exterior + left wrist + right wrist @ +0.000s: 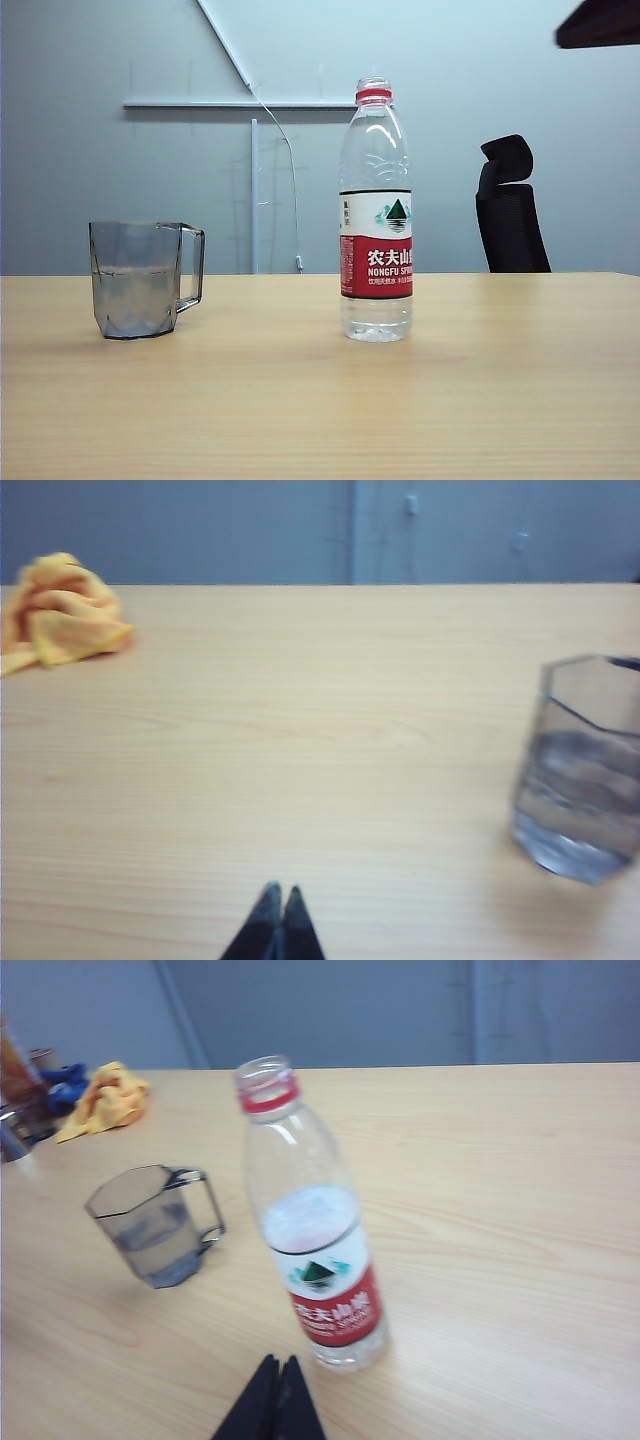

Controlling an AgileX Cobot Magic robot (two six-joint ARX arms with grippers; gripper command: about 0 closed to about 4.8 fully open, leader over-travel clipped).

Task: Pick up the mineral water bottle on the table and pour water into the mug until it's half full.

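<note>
The mineral water bottle [376,215] stood uncapped and upright on the table [500,400], well apart from the mug [140,280], which held water [133,295] to about half. The bottle looked nearly empty, so probably light, thin-walled and easily tipped; the labelled waist seemed the best hold. The right gripper [279,1365] was raised, away from the bottle, jaws together, empty. The left gripper [283,894] was near the mug, also closed, holding nothing.
</note>
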